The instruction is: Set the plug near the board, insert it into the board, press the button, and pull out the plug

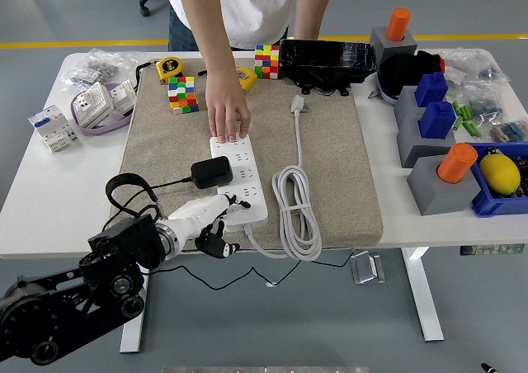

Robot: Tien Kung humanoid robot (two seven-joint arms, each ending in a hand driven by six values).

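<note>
Your left hand (206,221) sits at the near end of the white power strip (239,181), white fingers reaching onto the strip's near left corner with the darker fingers curled beneath at the mat's edge. Whether a fingertip is actually on the button cannot be told from this view; the hand holds nothing that I can see. Your right hand is out of view.

Progress, as I judge it: the black plug (212,172) — a blocky adapter — is seated against the left side of the strip about halfway along it, so bringing it near and inserting it look done. You appear to be at the button press. Pulling the plug out is still to do.

Orientation: the strip lies on the tan mat (346,167) with its long axis running from the far side toward the near edge, leaning slightly right as it comes toward you. Its own white cable (295,212) leaves the near end and coils just to the right. The plug's body overlaps the strip's left side, with its thin black cord (161,183) trailing left toward your arm.

A person's hand (227,113) rests flat on the strip's far end, apparently steadying it.
</note>
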